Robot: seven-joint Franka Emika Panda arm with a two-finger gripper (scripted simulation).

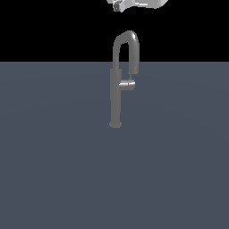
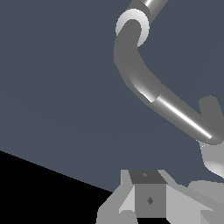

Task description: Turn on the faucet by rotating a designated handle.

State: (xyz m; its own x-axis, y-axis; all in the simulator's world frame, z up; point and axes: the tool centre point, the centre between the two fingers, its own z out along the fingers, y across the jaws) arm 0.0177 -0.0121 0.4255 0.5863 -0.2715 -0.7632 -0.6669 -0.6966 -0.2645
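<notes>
The faucet [image 1: 116,96] stands upright mid-table [image 1: 53,170], its handle [image 1: 127,84] jutting toward the exterior view's right. The gripper [image 1: 120,5] hovers above the spout, touching nothing; I cannot tell its opening.

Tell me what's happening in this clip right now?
A simulated Panda arm is set to turn on a tall grey faucet standing on a flat dark surface. Its gripper hangs above the gooseneck spout, barely inside the exterior view, touching nothing. The handle, a short stub off the column, is untouched. Whether the jaws are open cannot be told.
</notes>
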